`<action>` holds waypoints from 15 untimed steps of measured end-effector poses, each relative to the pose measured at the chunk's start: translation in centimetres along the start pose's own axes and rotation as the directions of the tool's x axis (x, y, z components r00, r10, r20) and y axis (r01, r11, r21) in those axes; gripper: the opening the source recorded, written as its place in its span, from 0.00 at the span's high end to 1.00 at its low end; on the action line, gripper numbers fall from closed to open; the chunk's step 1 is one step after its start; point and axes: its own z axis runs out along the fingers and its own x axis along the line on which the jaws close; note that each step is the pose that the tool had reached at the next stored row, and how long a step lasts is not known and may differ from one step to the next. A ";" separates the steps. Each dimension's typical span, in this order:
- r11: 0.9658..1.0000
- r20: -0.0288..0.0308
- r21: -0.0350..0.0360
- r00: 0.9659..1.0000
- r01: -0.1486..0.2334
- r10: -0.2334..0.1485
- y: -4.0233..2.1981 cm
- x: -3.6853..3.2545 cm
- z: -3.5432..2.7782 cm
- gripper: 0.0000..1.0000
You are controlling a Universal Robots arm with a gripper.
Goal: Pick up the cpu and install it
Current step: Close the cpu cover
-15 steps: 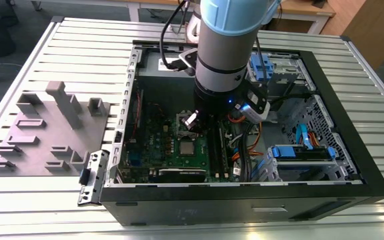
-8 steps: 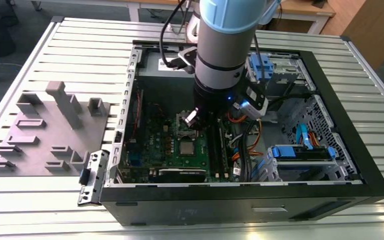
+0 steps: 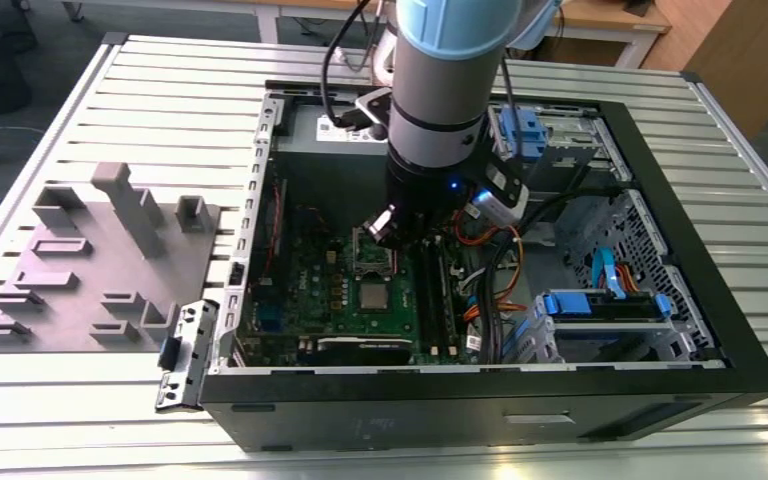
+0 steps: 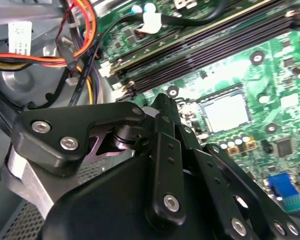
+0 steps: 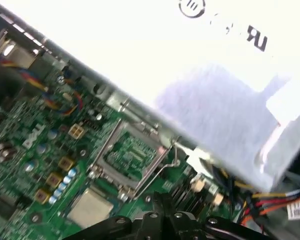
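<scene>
The cpu [image 3: 375, 295] is a small silver-grey square lying flat on the green motherboard [image 3: 315, 275] inside the open computer case. It also appears in the second wrist view as the cpu [image 4: 226, 112] and in the first wrist view as the cpu [image 5: 90, 207]. It sits in the socket, the metal frame and lever raised beside it and the green board showing through the frame. My gripper [image 3: 391, 232] hangs over the frame [image 3: 373, 262], a little above the board and apart from the cpu. Its black linkage [image 4: 165, 150] is close in the second wrist view.
The black case wall [image 3: 491, 400] rings the board. Memory slots [image 4: 205, 50] and orange, yellow and black cables [image 3: 498, 270] run close to my gripper on the exterior view's right. Blue drive bays [image 3: 604, 305] sit further right. A grey fixture block [image 3: 97, 260] rests on the slatted table.
</scene>
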 end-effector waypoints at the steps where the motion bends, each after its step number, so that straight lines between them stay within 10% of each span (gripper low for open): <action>1: 1.000 0.000 0.000 1.000 0.000 0.000 0.07 -0.03 0.16 0.89; 15: 1.000 -0.001 0.000 1.000 0.000 0.000 1.52 -0.32 1.28 0.89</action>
